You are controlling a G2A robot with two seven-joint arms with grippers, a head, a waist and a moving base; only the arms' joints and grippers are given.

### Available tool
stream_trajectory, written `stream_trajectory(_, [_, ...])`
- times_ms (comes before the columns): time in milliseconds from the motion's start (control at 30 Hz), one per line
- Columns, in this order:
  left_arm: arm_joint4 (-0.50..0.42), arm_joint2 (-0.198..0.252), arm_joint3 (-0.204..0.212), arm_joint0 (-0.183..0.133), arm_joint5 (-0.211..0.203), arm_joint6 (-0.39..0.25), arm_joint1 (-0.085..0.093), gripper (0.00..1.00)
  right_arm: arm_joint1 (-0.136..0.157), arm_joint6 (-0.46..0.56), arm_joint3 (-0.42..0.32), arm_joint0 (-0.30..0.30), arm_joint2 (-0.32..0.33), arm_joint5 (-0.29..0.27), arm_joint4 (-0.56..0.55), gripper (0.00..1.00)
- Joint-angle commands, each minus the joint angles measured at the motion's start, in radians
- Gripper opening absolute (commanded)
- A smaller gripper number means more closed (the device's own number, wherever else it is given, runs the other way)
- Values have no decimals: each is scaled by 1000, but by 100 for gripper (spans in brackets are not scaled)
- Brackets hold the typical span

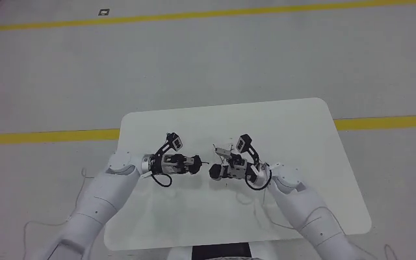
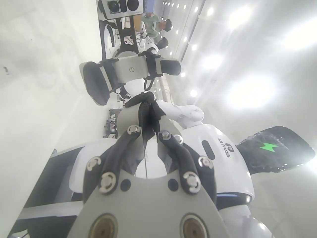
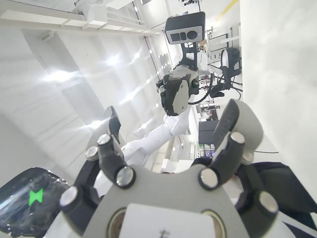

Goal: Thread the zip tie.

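The zip tie (image 2: 146,159) appears to be the thin strip running back between the clenched fingers (image 2: 127,118) of the left gripper (image 1: 197,165). Its head and tip are too small to make out. In the top view that gripper is over the table (image 1: 279,130), a little to 9 o'clock of centre, pointing towards 3 o'clock. Close at its 3 o'clock, facing it, is the right gripper (image 1: 213,172), with its fingers spread wide and holding nothing.

The step in hand looks like giving the loose end a second hold. To do it well, the left pinch should be firm and level. The right fingers should close on the strap near its free end, short enough that it cannot bend. The tip should line up with the slot before any push.
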Motion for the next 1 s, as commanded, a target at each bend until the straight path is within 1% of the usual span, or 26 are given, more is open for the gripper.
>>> stream_trajectory(0, [0,0,0,0,0,0,0,0,2,26,-1,3,-11,-21,-44,100])
stream_trajectory(200, [0,0,0,0,0,0,0,0,2,26,-1,3,-11,-21,-44,100])
stream_trajectory(267, [0,0,0,0,0,0,0,0,2,6,-11,-3,-11,-21,-35,100])
stream_trajectory(333, [0,0,0,0,0,0,0,0,4,-9,-15,-6,-2,-28,-28,100])
stream_trajectory(433, [0,0,0,0,0,0,0,0,8,-3,-19,-12,6,-37,-25,100])
stream_trajectory(467, [0,0,0,0,0,0,0,0,9,-3,-20,-13,8,-42,-31,81])
stream_trajectory(500, [0,0,0,0,0,0,0,0,11,-3,-21,-15,9,-46,-35,51])
stream_trajectory(533, [0,0,0,0,0,0,0,0,11,1,-22,-17,9,-48,-32,47])
stream_trajectory(567, [0,0,0,0,0,0,0,0,12,5,-22,-18,9,-49,-29,40])
stream_trajectory(600, [0,0,0,0,0,0,0,0,13,8,-22,-18,9,-51,-29,37])
stream_trajectory(633, [0,0,0,0,0,0,0,0,14,12,-23,-18,8,-52,-30,29])
stream_trajectory(733, [0,0,0,0,0,0,0,0,14,14,-24,-16,3,-55,-26,24])
stream_trajectory(967, [0,0,0,0,0,0,0,0,12,8,-12,1,-17,-61,-12,21])
